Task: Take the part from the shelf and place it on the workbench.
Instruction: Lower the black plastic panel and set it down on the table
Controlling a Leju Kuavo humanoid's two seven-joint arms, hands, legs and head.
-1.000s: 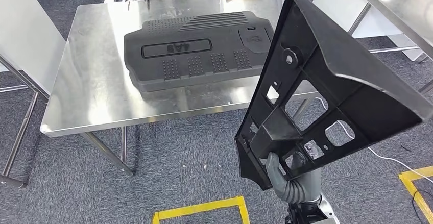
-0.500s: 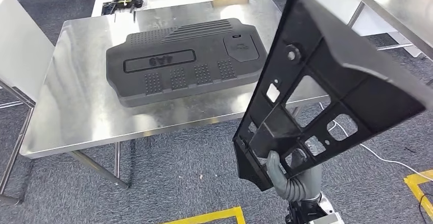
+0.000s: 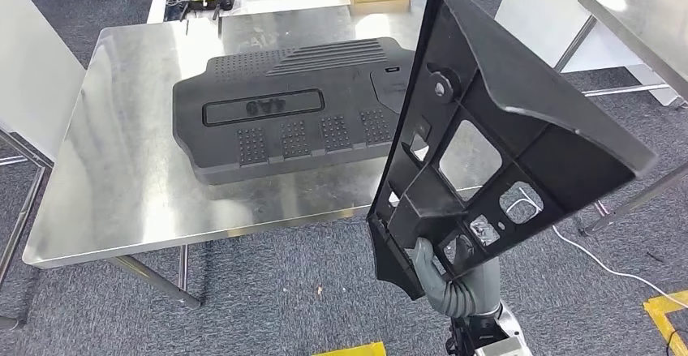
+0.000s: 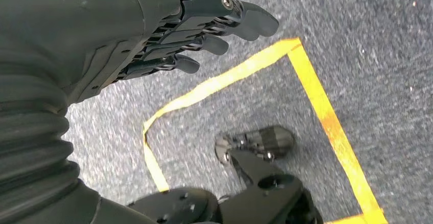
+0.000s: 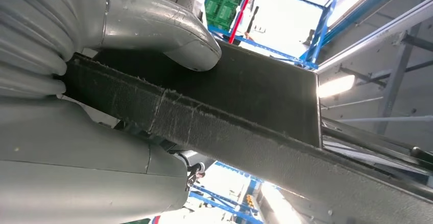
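- Lying across the steel workbench, a black cover filled its middle.
- Right hand gripped the black part by its lower end, raised, long axis tilted upward, overlapping the cover's right end.
- Left hand hung with fingers spread over the floor.

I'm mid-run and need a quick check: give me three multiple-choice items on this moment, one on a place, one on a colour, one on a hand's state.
1. Where does the engine cover lie?
A. on the steel workbench
B. on the carpet
C. in the right hand

2. What colour is the floor tape?
A. red
B. yellow
C. white

3. What is the right hand doing?
A. hanging open
B. gripping the black bracket panel
C. pressing the workbench

Answers: 1 A, it rests flat on the steel top. 2 B, yellow strips cross the carpet. 3 B, its thumb clamps the panel's edge.
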